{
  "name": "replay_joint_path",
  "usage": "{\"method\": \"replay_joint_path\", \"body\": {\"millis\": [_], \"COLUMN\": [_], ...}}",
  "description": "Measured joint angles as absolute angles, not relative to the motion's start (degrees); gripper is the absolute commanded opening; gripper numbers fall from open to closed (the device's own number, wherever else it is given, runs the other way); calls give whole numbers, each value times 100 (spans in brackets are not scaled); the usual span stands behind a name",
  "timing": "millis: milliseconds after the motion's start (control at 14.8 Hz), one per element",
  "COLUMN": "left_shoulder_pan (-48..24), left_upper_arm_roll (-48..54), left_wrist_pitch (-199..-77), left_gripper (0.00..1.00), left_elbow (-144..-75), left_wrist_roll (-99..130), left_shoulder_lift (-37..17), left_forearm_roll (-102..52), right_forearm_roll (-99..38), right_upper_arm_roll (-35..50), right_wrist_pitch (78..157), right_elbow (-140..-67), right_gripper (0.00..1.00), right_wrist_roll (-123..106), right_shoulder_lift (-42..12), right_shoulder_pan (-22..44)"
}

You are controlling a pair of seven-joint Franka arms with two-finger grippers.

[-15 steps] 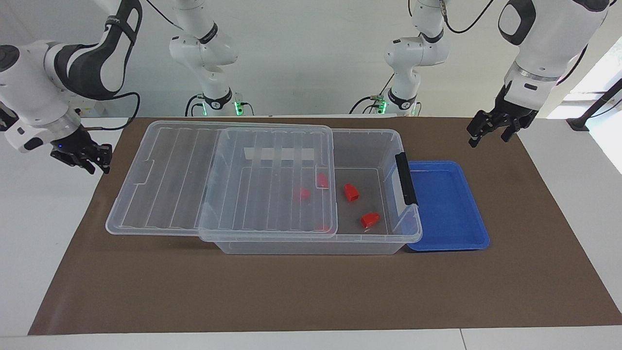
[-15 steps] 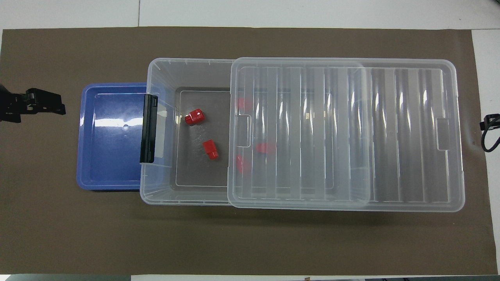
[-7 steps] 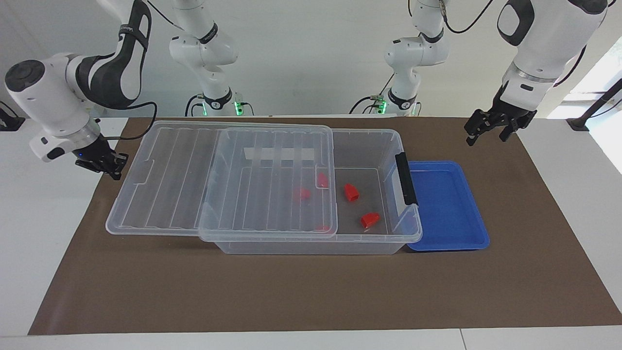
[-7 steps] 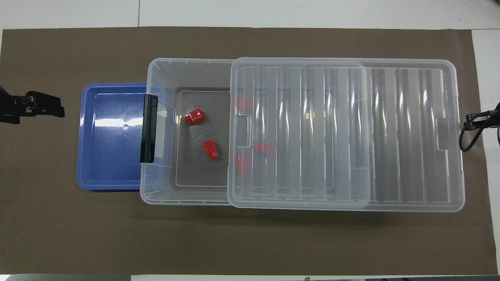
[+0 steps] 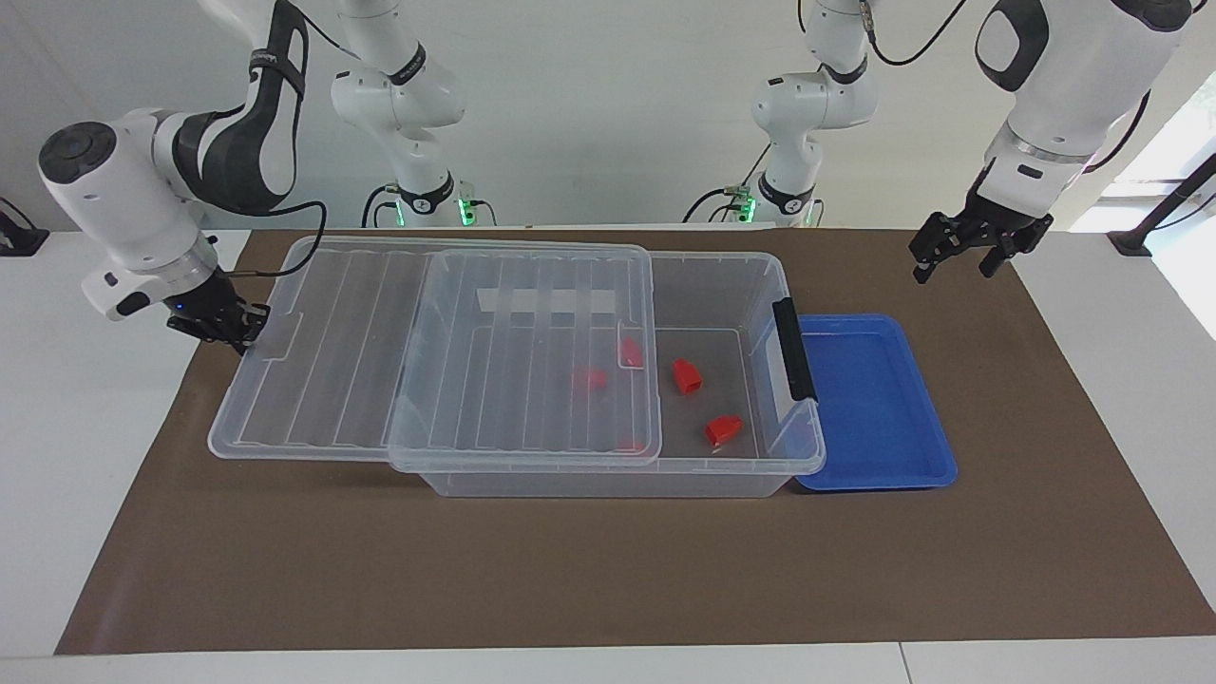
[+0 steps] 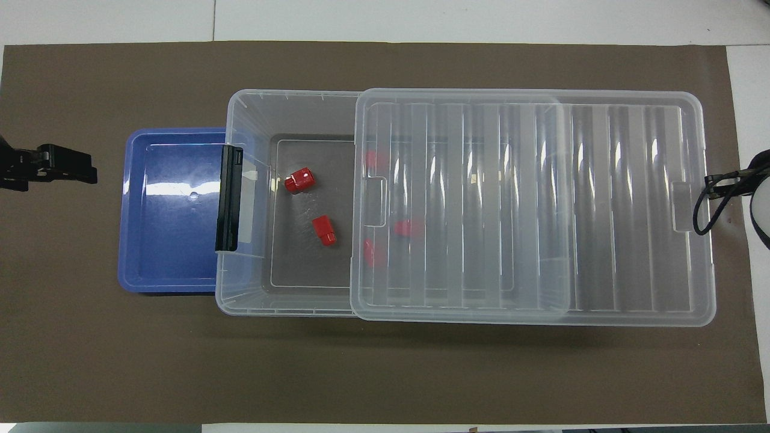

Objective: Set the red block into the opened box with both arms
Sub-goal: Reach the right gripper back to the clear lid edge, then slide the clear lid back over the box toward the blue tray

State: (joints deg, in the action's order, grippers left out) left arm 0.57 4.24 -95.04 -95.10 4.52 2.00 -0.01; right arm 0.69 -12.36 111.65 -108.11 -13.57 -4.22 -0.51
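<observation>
The box [image 5: 769, 285] [image 6: 246, 114] is a clear bin whose ribbed lid [image 5: 380, 351] [image 6: 541, 210] is slid toward the right arm's end, so the end by the black latch [image 5: 794, 349] stands open. The red block [image 5: 687, 375] [image 6: 324, 230] lies on the box floor in the open part. Another red piece [image 5: 724, 429] [image 6: 299, 180] lies beside it, and more red pieces show dimly under the lid. My right gripper [image 5: 249, 330] [image 6: 711, 179] is shut, low at the lid's end rim. My left gripper [image 5: 955, 268] [image 6: 90, 171] hangs open and empty over the mat beside the blue tray.
A shallow blue tray [image 5: 874, 399] [image 6: 168, 210] sits against the box's latch end with nothing in it. Two slimmer white arms [image 5: 418, 114] [image 5: 798, 104] with green-lit bases stand at the robots' edge of the table. A brown mat [image 5: 608, 570] covers the tabletop.
My right arm has swung in from off the mat and down to the lid's end rim, closing its fingers. The left gripper has barely shifted. Box, lid and red pieces have not moved.
</observation>
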Motion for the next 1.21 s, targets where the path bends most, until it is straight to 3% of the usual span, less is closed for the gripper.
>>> {"method": "replay_joint_path", "body": {"millis": [1214], "left_shoulder_pan": [57], "left_upper_arm_roll": [421], "left_wrist_pitch": [-9474], "left_gripper": [100], "left_elbow": [-9513], "left_wrist_roll": [445], "left_shoulder_lift": [201], "left_forearm_roll": [-1], "right_forearm_roll": [-189], "right_upper_arm_roll": [-331], "right_wrist_pitch": [11400], "right_elbow": [-10943], "right_gripper": [0], "right_wrist_roll": [-194], "right_shoulder_lift": [-419], "right_shoulder_pan": [-34]}}
